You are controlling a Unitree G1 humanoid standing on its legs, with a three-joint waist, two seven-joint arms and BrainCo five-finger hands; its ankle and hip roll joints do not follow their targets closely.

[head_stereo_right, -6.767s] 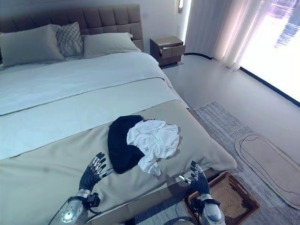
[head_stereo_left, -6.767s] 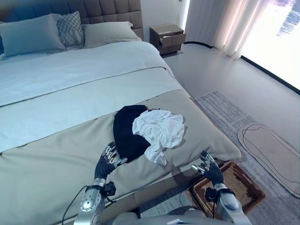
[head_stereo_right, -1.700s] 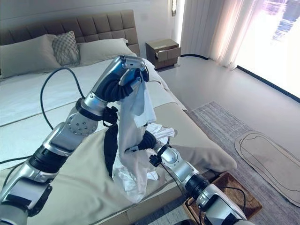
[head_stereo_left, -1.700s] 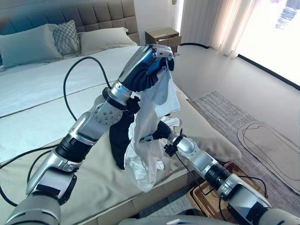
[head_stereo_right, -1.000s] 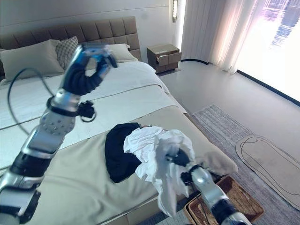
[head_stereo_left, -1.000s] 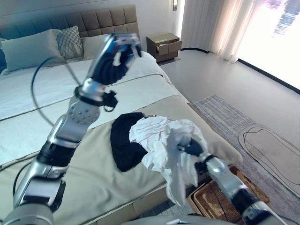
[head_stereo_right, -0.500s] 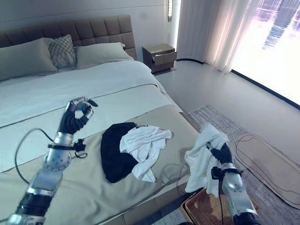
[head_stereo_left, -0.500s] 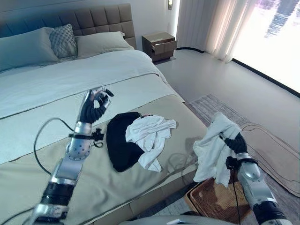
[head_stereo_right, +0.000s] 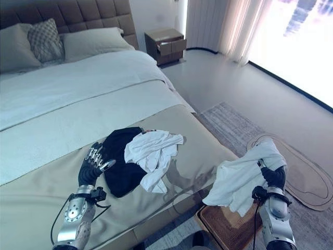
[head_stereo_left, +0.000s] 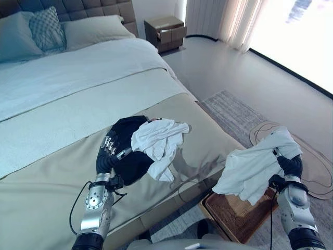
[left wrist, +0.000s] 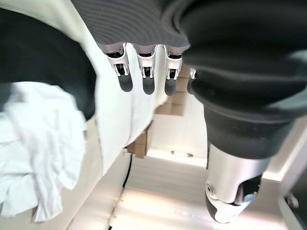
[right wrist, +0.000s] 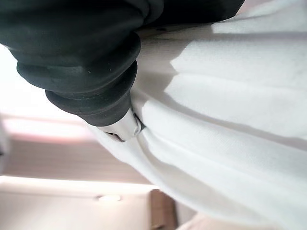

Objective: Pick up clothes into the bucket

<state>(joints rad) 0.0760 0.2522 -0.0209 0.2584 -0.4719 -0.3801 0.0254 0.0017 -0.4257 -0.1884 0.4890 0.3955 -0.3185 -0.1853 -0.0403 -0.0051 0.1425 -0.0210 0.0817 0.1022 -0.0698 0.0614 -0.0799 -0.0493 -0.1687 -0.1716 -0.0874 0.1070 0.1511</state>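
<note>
The bed (head_stereo_left: 57, 120) takes up most of the scene, with a pale sheet over its upper part, a tan cover (head_stereo_left: 47, 177) across the foot, and pillows (head_stereo_left: 88, 31) against the padded headboard (head_stereo_right: 78, 13). Beyond it, a nightstand (head_stereo_left: 166, 34) stands by the wall with its drawer pulled out a little, and curtains (head_stereo_left: 229, 21) hang next to a bright window. A grey rug (head_stereo_left: 234, 112) lies on the floor past the foot of the bed, with a pale mat (head_stereo_left: 317, 172) on its far side. On the rug, just beside the bed's corner, sits the bucket (head_stereo_left: 229, 221), a brown woven basket. Above it hangs a white shirt (head_stereo_left: 252, 169), draped from the right hand (head_stereo_left: 287, 165), whose fingers are clamped on the cloth near its top edge; in the right wrist view the white fabric lies pressed right against the hand's dark cover. The shirt's lower folds reach close to the bucket's rim, though whether they touch it cannot be told. On the tan cover lies a dark garment (head_stereo_left: 127, 156) with a second white garment (head_stereo_left: 158, 143) crumpled across its right side, partly over it. The left hand (head_stereo_left: 106, 156) is held well above the cover at the dark garment's left edge, its fingers (left wrist: 146, 72) straight and apart, holding nothing.
</note>
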